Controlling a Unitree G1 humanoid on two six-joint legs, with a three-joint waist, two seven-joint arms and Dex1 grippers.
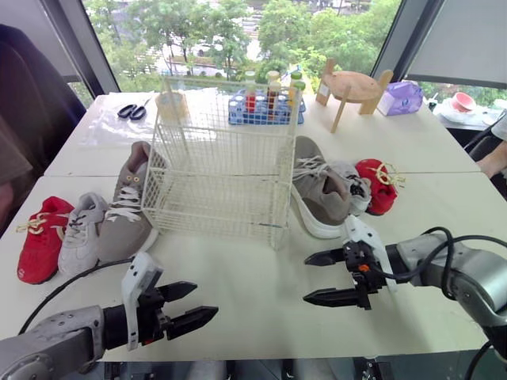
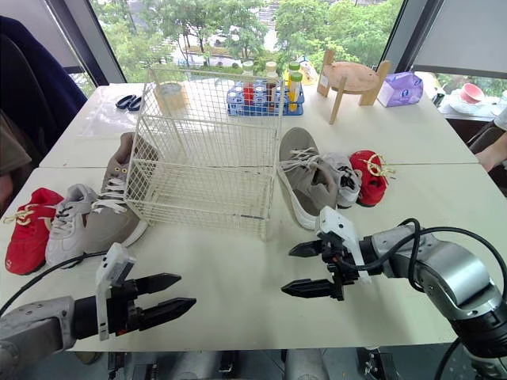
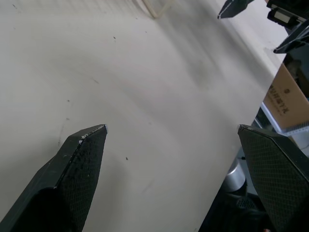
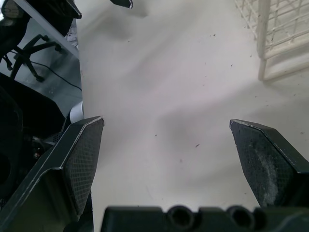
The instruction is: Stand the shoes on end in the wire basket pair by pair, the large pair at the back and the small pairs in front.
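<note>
An empty white wire basket (image 1: 222, 158) stands mid-table. Left of it lie a large taupe shoe (image 1: 127, 207), a small grey shoe (image 1: 79, 233) and a small red shoe (image 1: 43, 239). On its right lie the other large taupe shoe (image 1: 321, 190), a small grey shoe (image 1: 354, 184) and a small red shoe (image 1: 379, 187). My left gripper (image 1: 204, 301) hovers open over the table's front edge, holding nothing. My right gripper (image 1: 306, 279) is open and empty too, in front of the right-hand shoes. The basket's corner (image 4: 275, 34) appears in the right wrist view.
Behind the basket stand a blue rack of bottles (image 1: 265, 101), a tape roll (image 1: 170, 104) and scissors (image 1: 133, 111). A wooden stand (image 1: 352, 87), a purple box (image 1: 402, 98) and a pink bowl (image 1: 462, 101) sit at the back right. A person's arm (image 1: 495, 157) shows at the right edge.
</note>
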